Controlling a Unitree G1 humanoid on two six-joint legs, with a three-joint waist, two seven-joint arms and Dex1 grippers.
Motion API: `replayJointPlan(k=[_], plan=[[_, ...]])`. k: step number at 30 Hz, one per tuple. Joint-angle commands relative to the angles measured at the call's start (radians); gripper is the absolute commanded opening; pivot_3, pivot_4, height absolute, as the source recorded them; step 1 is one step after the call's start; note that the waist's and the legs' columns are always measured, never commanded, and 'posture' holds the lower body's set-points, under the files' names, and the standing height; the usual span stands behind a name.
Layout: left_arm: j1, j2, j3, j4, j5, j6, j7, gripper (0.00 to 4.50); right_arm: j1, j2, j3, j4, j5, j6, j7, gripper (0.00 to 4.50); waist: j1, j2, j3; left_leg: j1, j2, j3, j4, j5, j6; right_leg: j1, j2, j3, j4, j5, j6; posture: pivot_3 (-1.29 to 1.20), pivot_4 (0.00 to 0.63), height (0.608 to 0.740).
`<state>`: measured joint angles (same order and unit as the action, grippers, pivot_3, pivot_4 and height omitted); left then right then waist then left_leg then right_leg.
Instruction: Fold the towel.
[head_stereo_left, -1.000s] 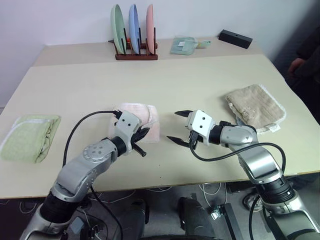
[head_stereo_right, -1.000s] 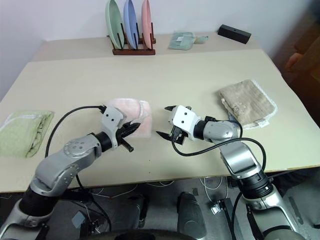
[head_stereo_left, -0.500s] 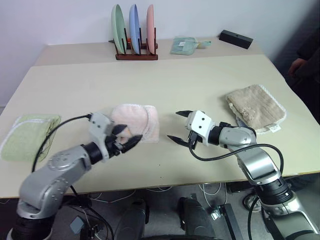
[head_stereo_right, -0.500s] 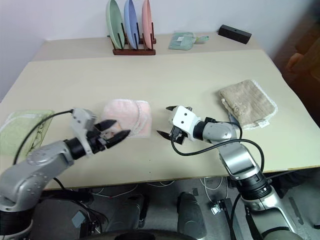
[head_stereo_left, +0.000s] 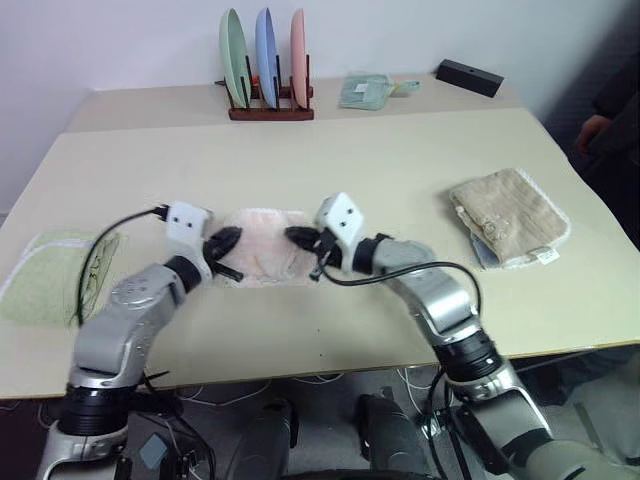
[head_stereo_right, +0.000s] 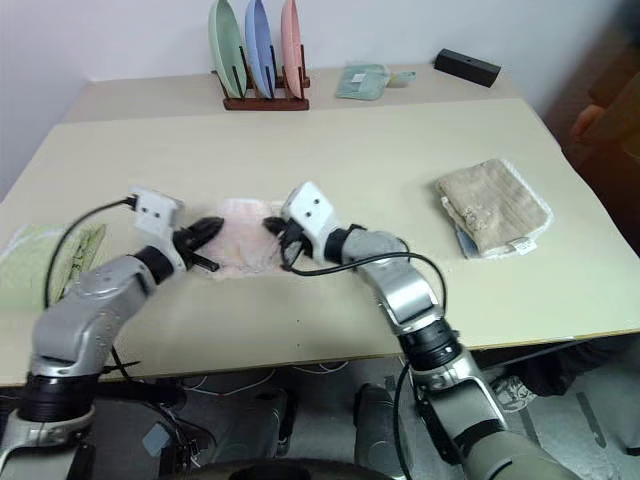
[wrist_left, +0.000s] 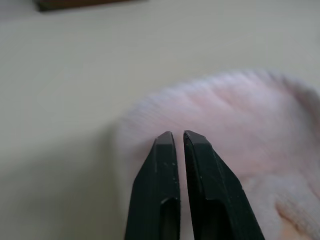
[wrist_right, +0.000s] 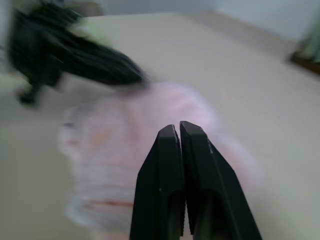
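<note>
Two pincers: both pressed together, one at each side of the towel, tips pointing inward toward each other.
Towel (head_stereo_left: 262, 252): pale pink, bunched, lying on the table (head_stereo_left: 380, 170) at centre-left of the head views, between the two pincers.
Left pincer (head_stereo_left: 226, 240): black fingers shut, at the towel's left edge; in its wrist view the tips (wrist_left: 166, 142) sit over the fluffy pink rim; whether any cloth is pinched cannot be told.
Right pincer (head_stereo_left: 298, 237): fingers shut, at the towel's right upper edge; in its wrist view the closed tips (wrist_right: 170, 134) point over the pink cloth, with the other pincer (wrist_right: 95, 62) blurred beyond it; grip on cloth not clear.
Green cloth (head_stereo_left: 55, 275): folded, at the far left edge of the table, well apart from the towel.
Tan cloth (head_stereo_left: 510, 215): at the right of the frame, white tag at its lower corner.
Plate rack (head_stereo_left: 268, 108): top centre, holding three upright plates, green, blue and pink.
Black box (head_stereo_left: 470, 76): upper right corner of the table.
Small pale green item (head_stereo_left: 368, 90): beside the rack, toward the right.
</note>
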<state>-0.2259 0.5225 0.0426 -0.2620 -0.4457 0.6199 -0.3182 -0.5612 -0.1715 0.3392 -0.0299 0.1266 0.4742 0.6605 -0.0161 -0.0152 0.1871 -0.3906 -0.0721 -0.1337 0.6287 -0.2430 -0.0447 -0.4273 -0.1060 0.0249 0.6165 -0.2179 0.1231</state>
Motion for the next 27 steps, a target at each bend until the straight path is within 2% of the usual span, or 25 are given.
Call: replayJointPlan(k=[1,5,8,12,13,15,16,19,22,23,27], plan=[[-0.001,-0.024,-0.024,0.053,0.065,-0.069,-0.016,0.21,-0.011,0.022,0.054,0.102,-0.062,-0.032,-0.029,0.07,0.000,0.000,0.000,0.000,0.000,0.000,0.000,0.000,0.000,0.000,0.000,0.000,0.000,0.000,0.000,0.00,0.150,0.738],[0.022,-0.040,-0.071,0.137,0.154,-0.123,-0.018,0.21,-0.012,0.033,0.090,0.261,-0.145,-0.054,-0.090,0.07,-0.001,0.002,-0.002,0.000,0.000,0.000,0.000,0.000,0.000,0.000,0.000,0.000,0.001,0.000,0.000,0.00,0.150,0.738],[0.042,-0.064,-0.041,0.121,0.148,-0.142,-0.022,0.21,-0.001,0.022,0.064,0.226,-0.140,-0.069,-0.085,0.07,-0.001,0.002,-0.004,0.002,0.000,0.000,0.000,0.000,0.000,0.001,0.000,0.000,0.002,0.000,0.000,0.00,0.150,0.738],[0.089,-0.103,0.093,-0.002,0.045,-0.143,-0.015,0.21,0.023,-0.031,0.012,0.092,-0.102,-0.101,-0.039,0.07,0.001,0.002,-0.003,0.002,0.000,0.000,0.000,0.000,-0.001,0.001,0.000,0.000,0.002,0.000,0.000,0.00,0.150,0.738],[0.097,-0.110,0.140,-0.029,0.011,-0.123,-0.003,0.21,0.030,-0.053,0.002,0.055,-0.095,-0.106,-0.023,0.30,0.002,0.001,-0.003,0.001,0.000,-0.001,0.001,0.000,-0.001,0.000,0.000,0.000,0.002,0.000,0.000,0.00,0.150,0.738],[0.110,-0.112,0.251,-0.059,-0.056,-0.075,0.037,0.73,0.049,-0.115,-0.020,-0.025,-0.077,-0.123,0.026,0.87,0.002,0.001,-0.003,0.000,0.000,-0.001,0.001,0.000,-0.001,0.000,0.000,0.000,0.002,0.000,0.000,0.00,0.150,0.738],[0.114,-0.112,0.287,-0.069,-0.081,-0.054,0.049,1.09,0.055,-0.135,-0.027,-0.051,-0.070,-0.126,0.041,1.35,0.001,0.001,-0.003,0.000,0.000,-0.001,0.001,0.000,-0.001,0.000,0.000,0.000,0.002,0.000,0.000,0.00,0.150,0.738],[0.138,-0.097,0.363,-0.098,-0.135,0.020,0.069,2.57,0.074,-0.196,-0.057,-0.120,-0.044,-0.127,0.087,2.84,-0.002,0.001,-0.003,0.000,0.000,-0.001,0.001,0.000,-0.001,0.000,0.000,0.000,0.002,0.000,0.000,0.00,0.150,0.738],[0.143,-0.114,0.423,-0.102,-0.264,0.169,0.109,4.13,0.090,-0.246,-0.087,-0.184,-0.009,-0.128,0.139,4.35,-0.001,0.001,-0.003,0.001,0.000,-0.001,0.000,0.000,-0.001,0.000,0.000,0.000,0.002,0.000,0.000,0.00,0.150,0.738],[0.141,-0.123,0.429,-0.102,-0.301,0.208,0.116,4.45,0.092,-0.252,-0.087,-0.192,-0.007,-0.130,0.142,4.50,-0.001,0.001,-0.002,0.000,0.000,-0.001,0.001,0.000,-0.001,0.000,0.000,0.000,0.002,0.000,0.000,0.00,0.150,0.738],[0.081,-0.228,0.479,-0.029,-0.468,0.341,0.228,4.45,0.112,-0.270,-0.071,-0.212,-0.021,-0.172,0.156,4.50,0.007,0.000,-0.002,0.000,0.000,-0.002,0.002,0.000,-0.001,0.001,0.000,-0.001,0.002,0.000,0.000,0.00,0.150,0.738]])
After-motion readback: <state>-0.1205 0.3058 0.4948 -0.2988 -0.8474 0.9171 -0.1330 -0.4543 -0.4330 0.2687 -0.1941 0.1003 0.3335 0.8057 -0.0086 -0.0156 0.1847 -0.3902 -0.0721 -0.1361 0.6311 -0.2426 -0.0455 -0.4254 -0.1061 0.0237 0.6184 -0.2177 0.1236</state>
